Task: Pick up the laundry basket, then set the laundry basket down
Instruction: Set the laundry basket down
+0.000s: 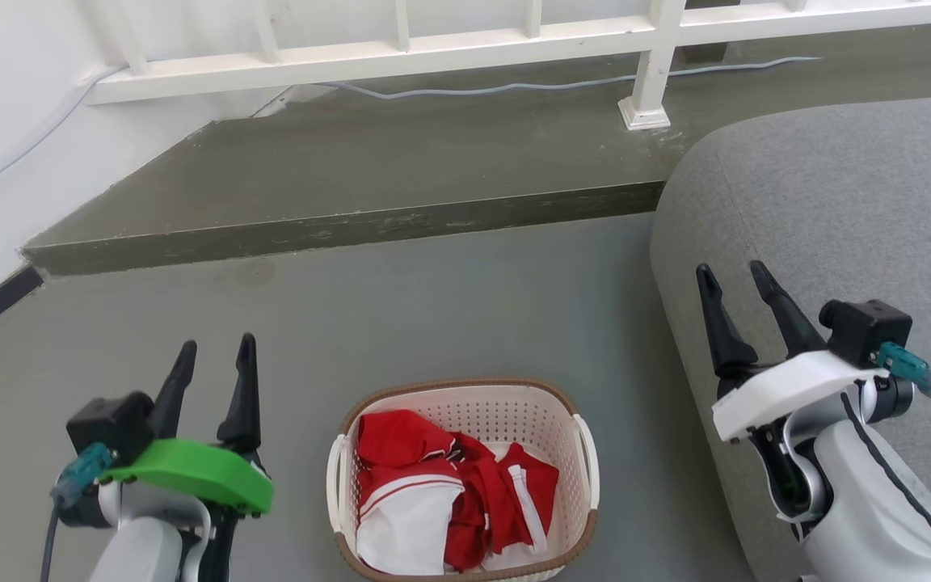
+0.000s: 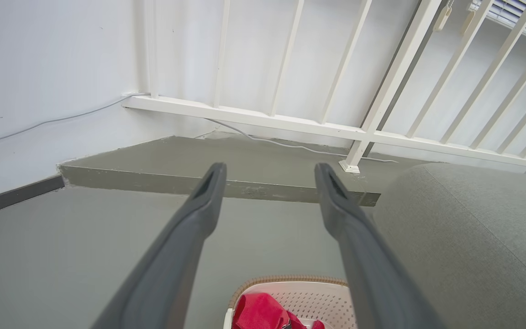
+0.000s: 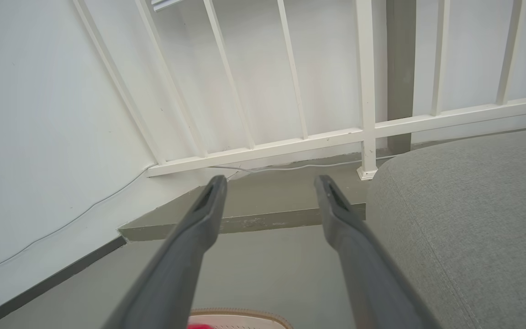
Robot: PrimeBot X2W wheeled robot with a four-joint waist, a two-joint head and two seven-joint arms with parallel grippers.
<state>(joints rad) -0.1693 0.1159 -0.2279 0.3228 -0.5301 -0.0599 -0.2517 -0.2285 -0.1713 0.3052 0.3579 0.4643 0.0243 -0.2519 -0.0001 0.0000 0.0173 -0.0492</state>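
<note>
The laundry basket (image 1: 482,408) stands on the grey floor at the bottom middle of the head view, cream-white with a brown rim and white side handles, holding red and white clothes (image 1: 441,493). My left gripper (image 1: 217,354) hovers open to its left, apart from it. My right gripper (image 1: 736,279) is open to its right, over the grey sofa. In the left wrist view the basket (image 2: 308,297) lies low between my open fingers (image 2: 199,205). Its brown rim (image 3: 240,313) peeks in at the bottom of the right wrist view.
A grey sofa (image 1: 837,210) fills the right side, close to the basket. A raised concrete step (image 1: 352,226) crosses ahead, with a white railing (image 1: 433,52) and a cable behind it. A white wall (image 1: 5,129) stands at the left.
</note>
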